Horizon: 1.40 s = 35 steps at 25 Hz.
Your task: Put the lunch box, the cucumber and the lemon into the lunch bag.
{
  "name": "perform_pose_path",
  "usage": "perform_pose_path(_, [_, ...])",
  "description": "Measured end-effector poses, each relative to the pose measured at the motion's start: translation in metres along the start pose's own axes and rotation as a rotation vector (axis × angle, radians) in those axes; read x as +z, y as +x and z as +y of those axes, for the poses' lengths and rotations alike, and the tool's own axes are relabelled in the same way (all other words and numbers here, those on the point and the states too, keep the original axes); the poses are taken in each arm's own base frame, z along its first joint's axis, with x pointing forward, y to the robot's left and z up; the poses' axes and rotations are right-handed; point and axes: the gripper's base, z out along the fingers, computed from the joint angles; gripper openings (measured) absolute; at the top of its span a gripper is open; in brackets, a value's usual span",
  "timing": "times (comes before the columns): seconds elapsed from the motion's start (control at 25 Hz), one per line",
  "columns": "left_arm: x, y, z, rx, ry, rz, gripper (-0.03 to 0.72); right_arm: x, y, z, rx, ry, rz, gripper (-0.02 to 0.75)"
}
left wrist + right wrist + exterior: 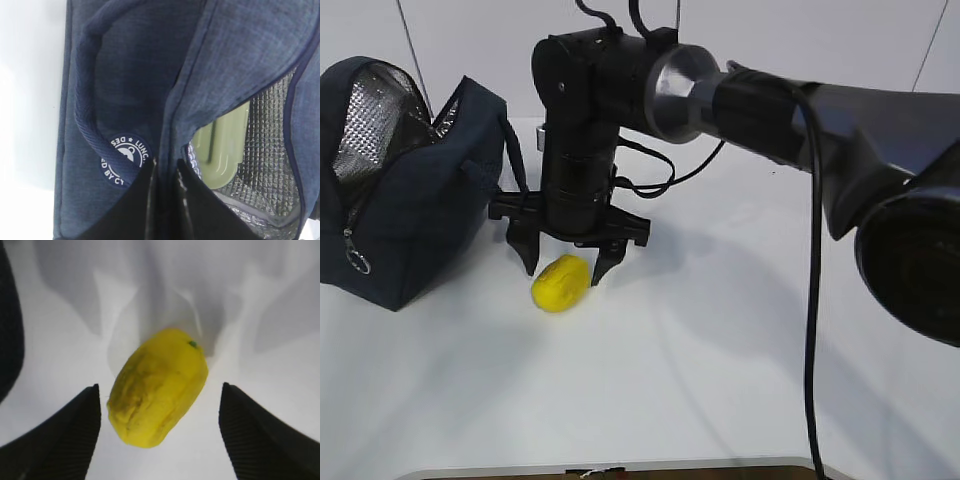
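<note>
- The lunch bag (405,190) stands at the table's (720,350) left edge, its mouth gaping and foil lining showing; its left side is cut off by the frame.
- The left gripper (167,172) has its fingers pressed together on the bag's opening edge (170,125); only their tips show.
- The lunch box (222,145) lies inside the bag, mostly hidden by fabric.
- The lemon (560,283) rests on the table just right of the bag, with bare tabletop in front.
- The right gripper (566,262) hangs over the lemon, fingers wide apart on either side, not touching it.
</note>
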Motion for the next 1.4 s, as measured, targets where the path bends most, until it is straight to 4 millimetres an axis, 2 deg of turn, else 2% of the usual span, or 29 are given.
perform_pose_path(0.36, [0.0, 0.0, 0.0, 0.0, 0.0, 0.0, 0.008, 0.0089, 0.0005, -0.0004, 0.02, 0.005, 0.017, 0.572])
perform_pose_path(0.6, [0.0, 0.0003, -0.0001, 0.0, 0.002, 0.003, 0.008, 0.0105, 0.0004, -0.0006, 0.022, 0.006, 0.018, 0.433])
perform_pose_path(0.88, [0.0, 0.0009, -0.0005, 0.0, 0.005, 0.01, 0.008, 0.0109, 0.0005, -0.0002, -0.017, 0.001, 0.02, 0.34])
perform_pose_path(1.4, [0.0, 0.001, -0.0005, 0.0, 0.005, 0.011, 0.008, 0.011, 0.007, 0.0082, -0.292, -0.104, 0.078, 0.327])
